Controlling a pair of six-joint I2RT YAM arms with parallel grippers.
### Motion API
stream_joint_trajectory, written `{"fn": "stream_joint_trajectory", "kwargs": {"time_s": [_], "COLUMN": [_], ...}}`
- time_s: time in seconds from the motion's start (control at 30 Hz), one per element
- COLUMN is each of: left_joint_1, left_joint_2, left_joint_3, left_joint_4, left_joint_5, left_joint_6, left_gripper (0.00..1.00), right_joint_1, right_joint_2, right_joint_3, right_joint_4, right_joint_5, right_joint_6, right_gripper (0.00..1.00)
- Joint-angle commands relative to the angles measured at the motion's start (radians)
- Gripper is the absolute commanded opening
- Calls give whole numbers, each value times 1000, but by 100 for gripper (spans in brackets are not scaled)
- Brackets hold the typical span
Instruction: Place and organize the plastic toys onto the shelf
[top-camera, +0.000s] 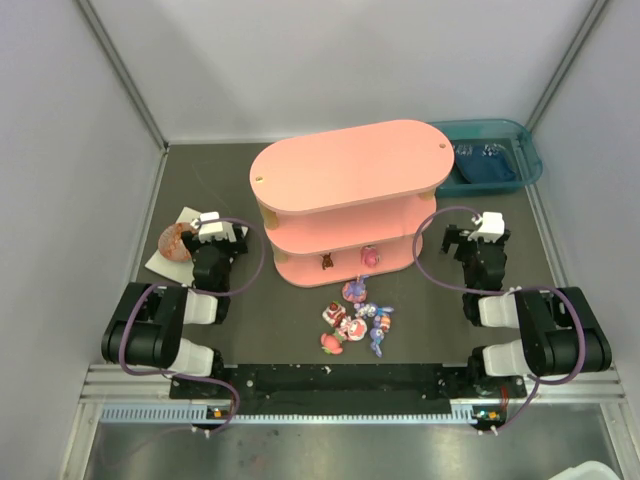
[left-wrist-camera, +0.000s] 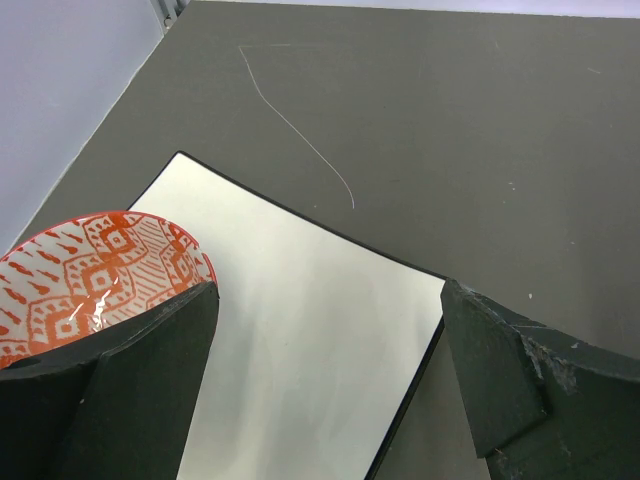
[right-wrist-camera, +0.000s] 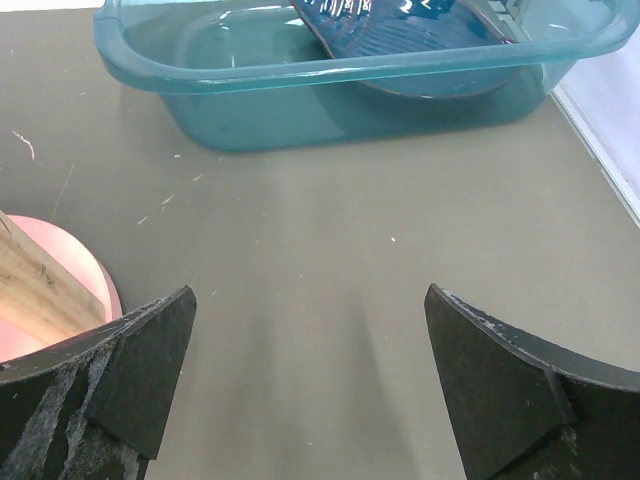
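left gripper (top-camera: 205, 228) and right gripper (top-camera: 480, 232) both gape wide and carry nothing, as i read the top view. shelf (top-camera: 350, 165) sits mid-table. two toys (top-camera: 369, 256) stand on its lowest tier, and the others lie bunched on the table (top-camera: 290, 320) just in front, between my arms. i'd call the job barely begun, with most of the pile left to lift and line up and the upper tiers bare.

left wrist view: fingers (left-wrist-camera: 150, 390) spread over a white plate (left-wrist-camera: 300, 330), with an orange-patterned bowl (left-wrist-camera: 90, 270) beside the left one. no toy is in sight here.

right wrist view: jaws wide over bare mat, a teal bin (right-wrist-camera: 350, 100) ahead and the shelf's pink end at the left edge. the surface is dark and matte, flecked and lightly scratched. a pale wall closes in on the right.
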Motion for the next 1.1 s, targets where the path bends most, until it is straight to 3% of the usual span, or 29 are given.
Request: {"fn": "stream_joint_trajectory", "kwargs": {"time_s": [0.0, 0.8, 0.93, 1.0, 1.07], "left_joint_1": [0, 2, 0, -3, -4], "left_joint_2": [-16, -22, -103, -129, -194], "left_joint_3": [24, 21, 15, -2, 44], "left_joint_4": [34, 46, -63, 15, -195], "left_joint_5": [-2, -10, -13, -82, -156], "left_joint_6": [-4, -4, -34, -4, -66], "left_gripper": [99, 99, 99, 99, 99], "right_joint_1": [-11, -17, -23, -23, -21], "right_joint_2": [-6, -7, -8, -9, -50], "right_joint_3": [20, 29, 25, 25, 26], "right_joint_4": [28, 6, 14, 19, -15], "right_joint_5": [-8, -14, -26, 26, 109], "right_joint_6": [0, 6, 10, 13, 60], "right_gripper": [99, 99, 99, 99, 99]}}
